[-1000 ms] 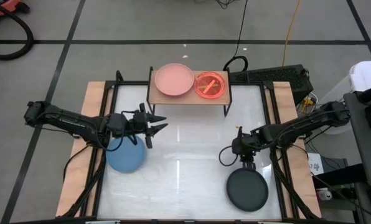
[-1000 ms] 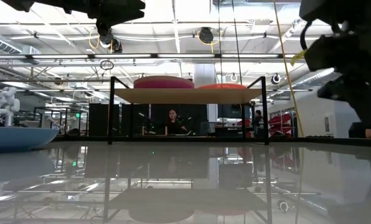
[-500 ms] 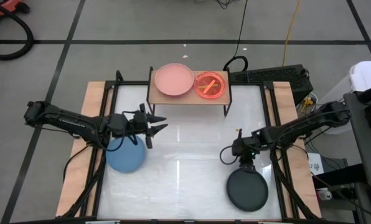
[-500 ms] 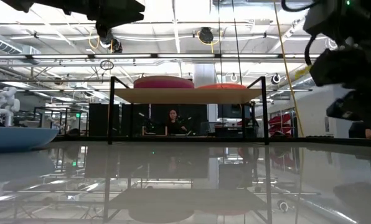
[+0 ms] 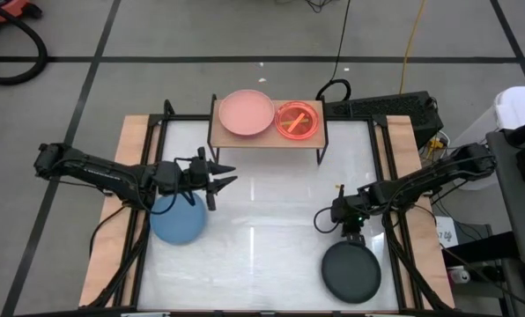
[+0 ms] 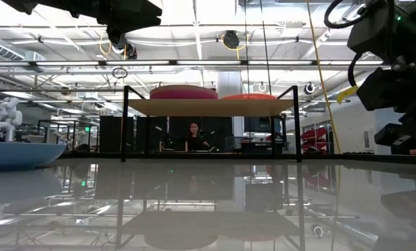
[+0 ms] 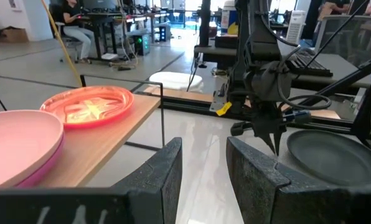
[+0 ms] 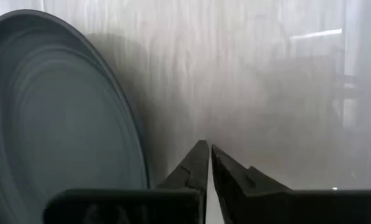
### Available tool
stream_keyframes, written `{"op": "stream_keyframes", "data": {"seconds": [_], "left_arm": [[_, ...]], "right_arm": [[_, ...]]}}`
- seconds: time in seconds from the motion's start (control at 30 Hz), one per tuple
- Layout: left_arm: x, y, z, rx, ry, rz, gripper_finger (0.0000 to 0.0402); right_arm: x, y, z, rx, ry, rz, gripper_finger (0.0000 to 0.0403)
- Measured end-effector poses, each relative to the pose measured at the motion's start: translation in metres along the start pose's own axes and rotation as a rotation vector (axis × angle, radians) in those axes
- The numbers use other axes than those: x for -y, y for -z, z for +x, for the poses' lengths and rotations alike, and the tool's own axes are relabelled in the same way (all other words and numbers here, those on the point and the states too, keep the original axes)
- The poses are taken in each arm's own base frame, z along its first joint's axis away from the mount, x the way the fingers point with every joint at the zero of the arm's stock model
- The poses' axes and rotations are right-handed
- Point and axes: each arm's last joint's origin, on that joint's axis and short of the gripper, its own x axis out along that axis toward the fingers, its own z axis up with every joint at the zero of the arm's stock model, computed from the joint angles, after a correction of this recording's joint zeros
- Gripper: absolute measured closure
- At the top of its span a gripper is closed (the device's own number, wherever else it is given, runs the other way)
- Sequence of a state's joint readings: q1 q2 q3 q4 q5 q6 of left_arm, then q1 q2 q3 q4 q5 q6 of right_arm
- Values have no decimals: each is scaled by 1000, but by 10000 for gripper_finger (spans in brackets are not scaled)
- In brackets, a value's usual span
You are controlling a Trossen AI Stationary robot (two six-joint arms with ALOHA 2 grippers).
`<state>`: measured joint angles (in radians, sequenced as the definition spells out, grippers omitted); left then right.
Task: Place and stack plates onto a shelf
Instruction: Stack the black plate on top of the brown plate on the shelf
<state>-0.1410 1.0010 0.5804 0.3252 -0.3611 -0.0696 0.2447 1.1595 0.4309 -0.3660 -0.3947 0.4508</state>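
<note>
Black plate (image 5: 351, 271) is lying flat on the counter (image 5: 262, 202), likely light, stiff and slick, so its thin rim seems the place to pinch. Right end effector (image 5: 347, 235) is hovering clenched just beside that rim, while the left end effector (image 5: 223, 176), released, is waiting above the blue plate (image 5: 176, 223).

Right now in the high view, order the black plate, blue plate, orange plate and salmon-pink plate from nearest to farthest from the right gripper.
1. Black plate, just beside the right gripper, at the table's near right.
2. Orange plate, on the shelf's right half.
3. Salmon-pink plate, on the shelf's left half.
4. Blue plate, far across on the left, under the left arm.
</note>
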Motion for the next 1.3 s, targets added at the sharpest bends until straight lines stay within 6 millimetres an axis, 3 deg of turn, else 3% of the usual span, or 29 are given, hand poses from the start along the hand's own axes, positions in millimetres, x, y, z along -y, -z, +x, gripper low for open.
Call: {"op": "stream_keyframes", "data": {"seconds": [0.23, 0.47, 0.57, 0.73, 0.97, 1.3], "left_arm": [[0, 0, 0, 1, 0, 0, 270], [0, 0, 0, 0, -2, 1, 270], [0, 0, 0, -1, -5, 1, 270], [0, 1, 0, -10, -6, -3, 270], [0, 3, 0, -27, -7, -9, 270], [0, 3, 0, -30, -8, -20, 270]], "right_arm": [[-2, -3, -2, 13, 1, -44, 402], [-12, -19, -13, 89, 19, -74, 403], [-19, -28, -17, 135, -62, -95, 398], [-41, -39, -19, 252, -234, -183, 347], [-41, -22, -8, 163, -90, -184, 260], [-36, -11, 7, 108, -18, -140, 244]]}}
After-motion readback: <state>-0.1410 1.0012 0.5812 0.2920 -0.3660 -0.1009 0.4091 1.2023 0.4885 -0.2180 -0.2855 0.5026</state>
